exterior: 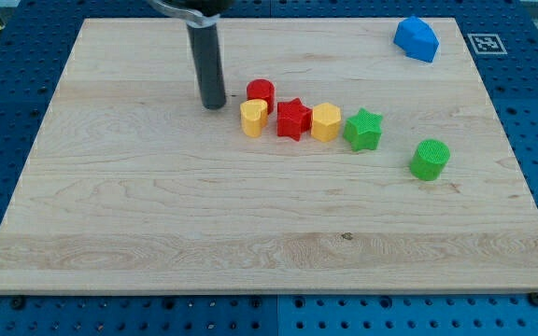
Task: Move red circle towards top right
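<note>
The red circle (pixel 261 93) is a short red cylinder near the board's upper middle. It touches the yellow heart (pixel 254 119) just below it. My tip (pixel 214 104) rests on the board to the left of the red circle, a short gap apart. The dark rod rises from it to the view's top edge.
A row runs rightward from the yellow heart: red star (pixel 293 119), yellow hexagon (pixel 326 122), green star (pixel 363 130). A green circle (pixel 430 159) sits further right. A blue block (pixel 417 38) lies at the top right corner. The wooden board (pixel 157 233) sits on a blue perforated table.
</note>
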Robot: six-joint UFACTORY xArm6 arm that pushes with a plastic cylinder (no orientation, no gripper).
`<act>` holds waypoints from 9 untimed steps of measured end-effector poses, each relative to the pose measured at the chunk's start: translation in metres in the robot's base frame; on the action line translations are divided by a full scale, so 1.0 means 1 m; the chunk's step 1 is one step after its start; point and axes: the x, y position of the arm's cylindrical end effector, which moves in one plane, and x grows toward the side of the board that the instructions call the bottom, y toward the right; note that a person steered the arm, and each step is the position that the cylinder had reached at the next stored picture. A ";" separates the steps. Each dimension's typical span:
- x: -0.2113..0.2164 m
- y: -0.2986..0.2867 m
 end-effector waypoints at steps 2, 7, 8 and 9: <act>0.008 0.055; -0.017 0.076; -0.023 0.056; -0.025 0.058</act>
